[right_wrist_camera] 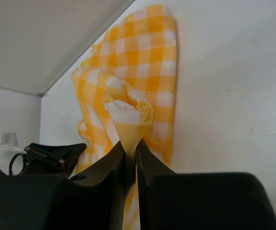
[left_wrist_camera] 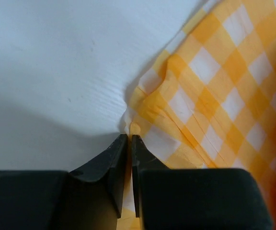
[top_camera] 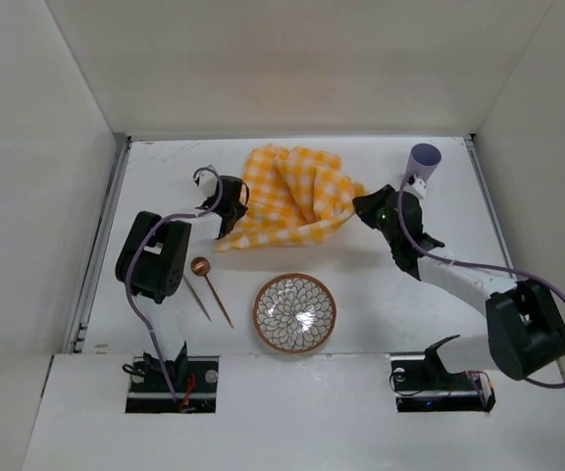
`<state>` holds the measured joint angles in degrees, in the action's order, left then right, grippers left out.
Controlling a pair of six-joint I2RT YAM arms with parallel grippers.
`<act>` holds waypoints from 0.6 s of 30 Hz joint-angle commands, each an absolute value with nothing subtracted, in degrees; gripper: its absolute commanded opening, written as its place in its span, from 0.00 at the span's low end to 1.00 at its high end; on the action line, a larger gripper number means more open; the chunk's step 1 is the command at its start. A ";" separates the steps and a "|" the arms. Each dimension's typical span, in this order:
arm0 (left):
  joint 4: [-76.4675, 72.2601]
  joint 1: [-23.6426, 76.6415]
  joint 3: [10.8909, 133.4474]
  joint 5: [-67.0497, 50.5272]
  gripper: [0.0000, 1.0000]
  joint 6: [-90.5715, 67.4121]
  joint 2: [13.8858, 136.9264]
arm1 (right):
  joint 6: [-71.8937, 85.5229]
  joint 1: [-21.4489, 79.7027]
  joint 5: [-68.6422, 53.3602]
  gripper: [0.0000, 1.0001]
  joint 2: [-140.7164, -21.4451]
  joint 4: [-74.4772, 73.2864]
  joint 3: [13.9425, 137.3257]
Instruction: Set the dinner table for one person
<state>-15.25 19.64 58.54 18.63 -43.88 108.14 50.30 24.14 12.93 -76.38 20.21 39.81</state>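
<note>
I read my left fingers (left_wrist_camera: 115,154) clenched on the checkered cloth (left_wrist_camera: 214,96) at its corner; right fingers (right_wrist_camera: 113,165) pinch a bunched fold. Cloth lies crumpled on the far middle of the table (top_camera: 410,314), plate (top_camera: 294,313) nearer me

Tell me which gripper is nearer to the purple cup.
Right. The right gripper pinches the right end of the cloth, close to the cup; the left gripper pinches the cloth's left edge, the whole cloth away from it.
</note>
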 commanded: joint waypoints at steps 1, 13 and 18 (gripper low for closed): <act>-16.52 15.96 63.45 21.18 0.06 -46.58 108.80 | 52.29 20.62 11.70 0.17 -80.40 25.40 44.89; -19.23 12.26 61.19 21.44 0.03 -47.72 105.31 | 57.39 15.77 11.23 0.16 -78.77 25.23 43.62; -23.28 14.19 53.01 20.30 0.04 -50.62 102.14 | 60.37 22.96 22.29 0.15 -67.18 17.34 28.77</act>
